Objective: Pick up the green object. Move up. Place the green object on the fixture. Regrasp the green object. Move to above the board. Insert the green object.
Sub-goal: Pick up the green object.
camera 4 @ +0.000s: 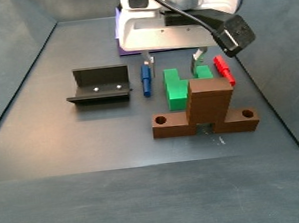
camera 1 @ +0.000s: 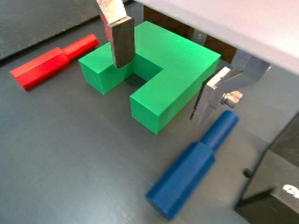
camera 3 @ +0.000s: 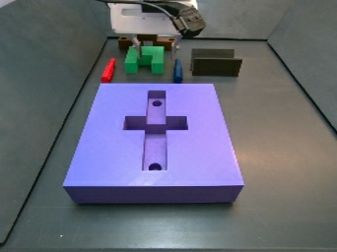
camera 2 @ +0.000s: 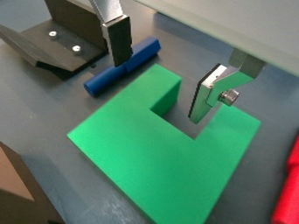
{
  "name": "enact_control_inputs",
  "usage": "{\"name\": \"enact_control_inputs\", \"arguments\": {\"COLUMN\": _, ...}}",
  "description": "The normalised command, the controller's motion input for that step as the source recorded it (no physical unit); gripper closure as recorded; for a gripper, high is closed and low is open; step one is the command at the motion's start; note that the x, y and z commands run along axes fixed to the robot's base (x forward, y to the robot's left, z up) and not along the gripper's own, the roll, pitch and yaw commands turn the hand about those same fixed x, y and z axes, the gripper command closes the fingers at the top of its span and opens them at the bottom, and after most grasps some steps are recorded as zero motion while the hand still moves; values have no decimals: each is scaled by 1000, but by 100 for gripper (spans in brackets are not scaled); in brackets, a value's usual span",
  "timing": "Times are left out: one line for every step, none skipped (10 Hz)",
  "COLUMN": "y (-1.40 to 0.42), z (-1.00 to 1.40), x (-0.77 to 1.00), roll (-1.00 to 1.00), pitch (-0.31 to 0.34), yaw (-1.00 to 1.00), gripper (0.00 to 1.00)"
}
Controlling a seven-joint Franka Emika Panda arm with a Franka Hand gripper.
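Note:
The green object [camera 1: 158, 79] is a bright green U-shaped block lying on the dark floor. It also shows in a wrist view [camera 2: 163, 162] and in both side views [camera 3: 149, 61] [camera 4: 177, 88]. My gripper [camera 1: 163, 72] is open and lowered around it, one silver finger [camera 1: 114, 39] at its notch side and one [camera 1: 211, 98] at its outer side, neither clearly touching. The fixture [camera 2: 52, 48] [camera 4: 98, 85] stands apart on the floor. The purple board [camera 3: 198, 148] with its cross recess lies nearer the front.
A thin red bar [camera 1: 52, 63] [camera 4: 221, 69] and a blue bar [camera 1: 193, 166] [camera 4: 146, 79] lie on either side of the green object. A brown cross-shaped block [camera 4: 206, 113] stands just behind it. Grey walls enclose the floor.

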Motion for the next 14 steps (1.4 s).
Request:
{"name": "enact_control_inputs", "arguments": {"y": 0, "z": -51, "x": -83, "roll": -237, "pitch": -151, "yaw": -37, "gripper": 0}}
{"name": "enact_control_inputs", "arguments": {"y": 0, "z": -100, "x": 74, "roll": -179, "pitch": -91, "yaw": 0, "gripper": 0}}
{"name": "enact_control_inputs", "arguments": {"y": -11, "z": -97, "x": 274, "roll": -119, "pitch": -14, "yaw": 129, "gripper": 0}}
{"name": "enact_control_inputs", "arguments": {"y": 0, "z": -120, "x": 206, "roll": -100, "pitch": 0, "yaw": 106, "gripper": 0}}
{"name": "enact_control_inputs", "arguments": {"y": 0, "z": -109, "x": 40, "roll": -99, "pitch": -7, "yaw": 11, "gripper": 0}}
{"name": "enact_control_inputs", "arguments": {"y": -43, "z": -91, "x": 9, "roll": -97, "pitch": -14, "yaw": 0, "gripper": 0}}
{"name": "enact_control_inputs", "arguments": {"y": -60, "z": -97, "x": 11, "roll": -87, "pitch": -11, "yaw": 0, "gripper": 0}}
{"name": "enact_control_inputs", "arguments": {"y": -60, "z": -29, "x": 0, "roll": -100, "pitch": -10, "yaw": 0, "gripper": 0}}
{"name": "enact_control_inputs", "arguments": {"y": -57, "z": -69, "x": 0, "roll": -81, "pitch": -13, "yaw": 0, "gripper": 0}}
{"name": "enact_control_inputs", "arguments": {"y": -43, "z": -117, "x": 0, "roll": -54, "pitch": -11, "yaw": 0, "gripper": 0}}
{"name": "enact_control_inputs", "arguments": {"y": -74, "z": -149, "x": 0, "roll": -36, "pitch": -16, "yaw": 0, "gripper": 0}}
{"name": "enact_control_inputs", "arguments": {"y": -63, "z": -189, "x": 0, "roll": -24, "pitch": -16, "yaw": 0, "gripper": 0}}
{"name": "enact_control_inputs", "arguments": {"y": -20, "z": -214, "x": 0, "roll": -10, "pitch": -16, "yaw": 0, "gripper": 0}}
{"name": "enact_control_inputs", "arguments": {"y": 0, "z": -226, "x": 0, "roll": -6, "pitch": -13, "yaw": 0, "gripper": 0}}
